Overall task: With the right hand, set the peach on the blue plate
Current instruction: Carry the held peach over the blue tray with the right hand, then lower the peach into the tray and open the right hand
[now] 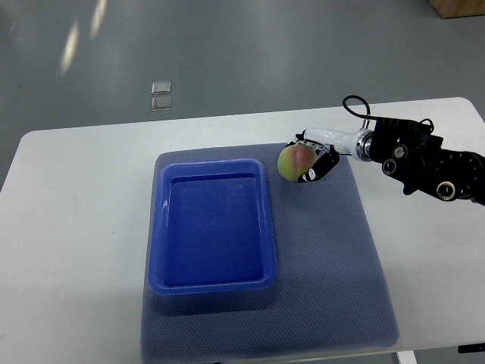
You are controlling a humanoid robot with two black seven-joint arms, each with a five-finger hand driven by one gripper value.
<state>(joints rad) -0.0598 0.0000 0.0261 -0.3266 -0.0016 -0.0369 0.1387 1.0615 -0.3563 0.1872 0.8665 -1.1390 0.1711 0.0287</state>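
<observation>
A yellow-green peach with a pink blush [292, 161] sits just right of the upper right corner of the blue plate [264, 227], a deep rectangular tray on a grey mat. My right hand [312, 159] reaches in from the right edge and its fingers are curled around the peach's right side. Whether the peach rests on the mat or is lifted I cannot tell. The blue plate holds nothing. My left arm does not show.
The grey mat [341, 265] covers the middle of a white table [68, 227]. The right forearm [424, 163], black with a cable loop, lies over the table's right side. Two small clear squares [161, 96] lie on the floor beyond the table.
</observation>
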